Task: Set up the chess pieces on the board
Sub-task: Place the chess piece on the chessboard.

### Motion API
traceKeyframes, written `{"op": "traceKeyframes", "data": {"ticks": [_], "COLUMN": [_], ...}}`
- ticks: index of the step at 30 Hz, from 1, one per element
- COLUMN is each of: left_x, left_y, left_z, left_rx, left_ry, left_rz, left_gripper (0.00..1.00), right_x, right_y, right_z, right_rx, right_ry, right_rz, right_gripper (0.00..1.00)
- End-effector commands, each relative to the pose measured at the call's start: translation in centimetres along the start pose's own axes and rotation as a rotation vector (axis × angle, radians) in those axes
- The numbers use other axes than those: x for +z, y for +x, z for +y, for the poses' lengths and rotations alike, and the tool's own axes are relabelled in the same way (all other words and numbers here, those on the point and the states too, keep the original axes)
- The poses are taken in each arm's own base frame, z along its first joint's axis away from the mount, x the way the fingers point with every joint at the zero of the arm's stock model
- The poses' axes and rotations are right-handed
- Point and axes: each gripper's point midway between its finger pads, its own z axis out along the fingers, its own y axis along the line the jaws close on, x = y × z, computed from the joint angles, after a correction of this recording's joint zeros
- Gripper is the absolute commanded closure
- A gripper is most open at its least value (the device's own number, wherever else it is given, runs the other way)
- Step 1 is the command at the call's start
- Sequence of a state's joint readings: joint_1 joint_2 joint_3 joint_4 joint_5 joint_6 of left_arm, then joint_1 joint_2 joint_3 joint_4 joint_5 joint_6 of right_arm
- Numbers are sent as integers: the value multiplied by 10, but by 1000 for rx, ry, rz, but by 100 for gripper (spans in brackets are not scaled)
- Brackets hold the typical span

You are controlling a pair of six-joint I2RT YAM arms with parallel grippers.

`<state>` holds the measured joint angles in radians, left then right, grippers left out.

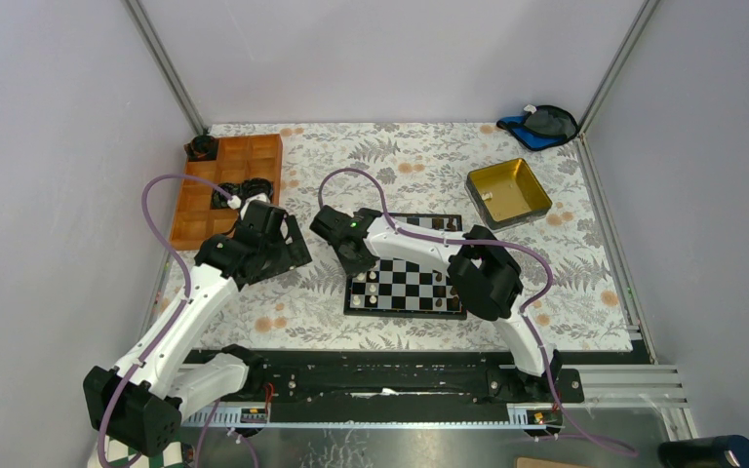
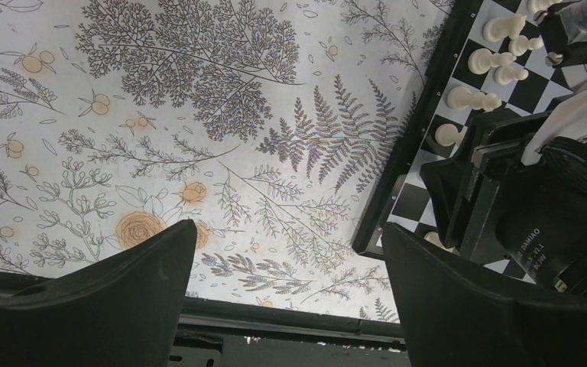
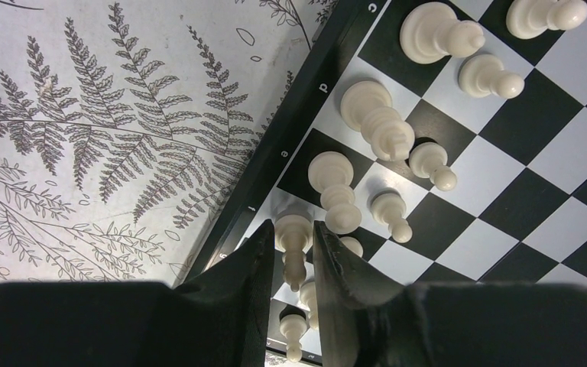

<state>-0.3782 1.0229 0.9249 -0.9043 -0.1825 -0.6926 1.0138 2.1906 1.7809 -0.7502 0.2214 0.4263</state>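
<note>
Chess pieces (image 3: 374,126), the cream ones, stand in two rows along the left side of the board (image 3: 275,145), which lies on the fern-printed tablecloth (image 2: 199,92) near the middle of the table. My right gripper (image 3: 291,229) is down over the board's left edge, its fingers drawn narrow on either side of one piece (image 3: 296,256) in the outer row, right against the lettered frame. That piece looks upright on its square. I cannot tell whether my fingers actually press on it or merely stand beside it, the gaps being too slight to read from my wrist. My left gripper (image 2: 288,228) hangs over bare cloth just left of the board, fingers spread wide, with nothing between them.

I judge that I am seating this outer-row piece on its square, with the cream side largely filled around it. Neighbours crowd in close, one just beside my right finger and others beyond in the same row. So I think the next move calls for care more than reach. If I hold the piece, I should ease my fingers apart only a little, and then rise straight up so neither finger clips the pieces on either side. A sideways drift here would likely topple the row I have been building
</note>
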Motion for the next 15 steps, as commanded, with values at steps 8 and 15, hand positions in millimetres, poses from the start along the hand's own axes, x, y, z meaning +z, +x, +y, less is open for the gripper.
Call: {"op": "traceKeyframes", "data": {"ticks": [8,15], "left_x": [3,3], "left_y": [0,0], "left_z": [3,3], "left_rx": [11,9], "left_ry": [-9,-5], "left_rz": [0,-2], "left_gripper": [1,1], "right_x": [-28,-36], "right_y": [-28,-31], "right_z": [2,1], "right_rx": [-13,-19], "right_ry": [-9,7], "right_rz": [-98,-113], "right_gripper": [64,64]}}
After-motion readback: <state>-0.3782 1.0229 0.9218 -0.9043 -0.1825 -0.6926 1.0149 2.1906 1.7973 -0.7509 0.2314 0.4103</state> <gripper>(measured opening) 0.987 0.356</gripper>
